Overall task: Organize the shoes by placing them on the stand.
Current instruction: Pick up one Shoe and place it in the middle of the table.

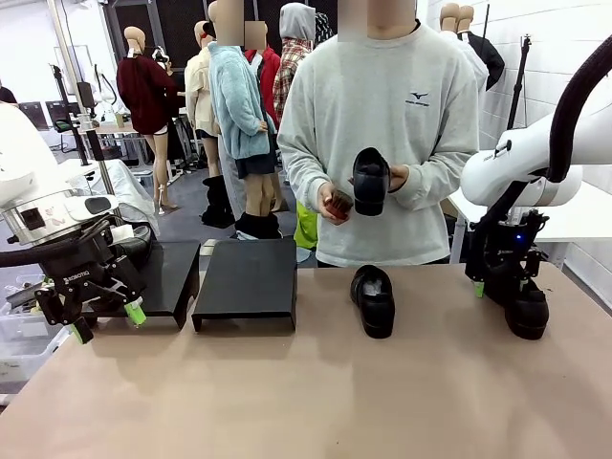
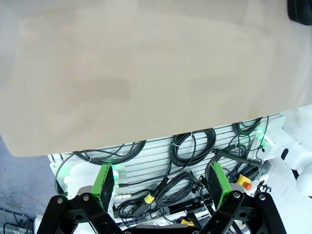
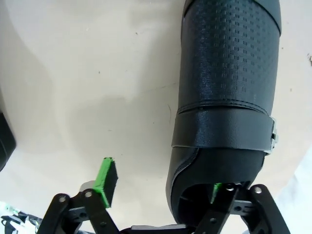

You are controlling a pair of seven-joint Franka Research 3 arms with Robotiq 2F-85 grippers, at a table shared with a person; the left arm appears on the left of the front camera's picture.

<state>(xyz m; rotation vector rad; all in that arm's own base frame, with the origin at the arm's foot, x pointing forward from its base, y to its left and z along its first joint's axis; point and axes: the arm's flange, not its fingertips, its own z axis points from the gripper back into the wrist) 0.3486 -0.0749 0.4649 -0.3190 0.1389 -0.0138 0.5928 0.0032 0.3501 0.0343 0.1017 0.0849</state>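
The shoe [image 3: 226, 73] runs off the top edge; its opening half hides one finger [image 3: 216, 186] of the right hand [image 3: 162, 174]. The left hand [image 1: 108, 321] masks part of a stand [image 1: 177, 273].

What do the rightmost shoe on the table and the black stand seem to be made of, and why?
Rightmost shoe: probably leather or imitation leather, black with a soft sheen; its upper shows an embossed dotted grain and a stitched strap. Stand: rigid black sheet, smooth and faintly shiny, perhaps plastic, painted wood or metal; the look leaves it open.
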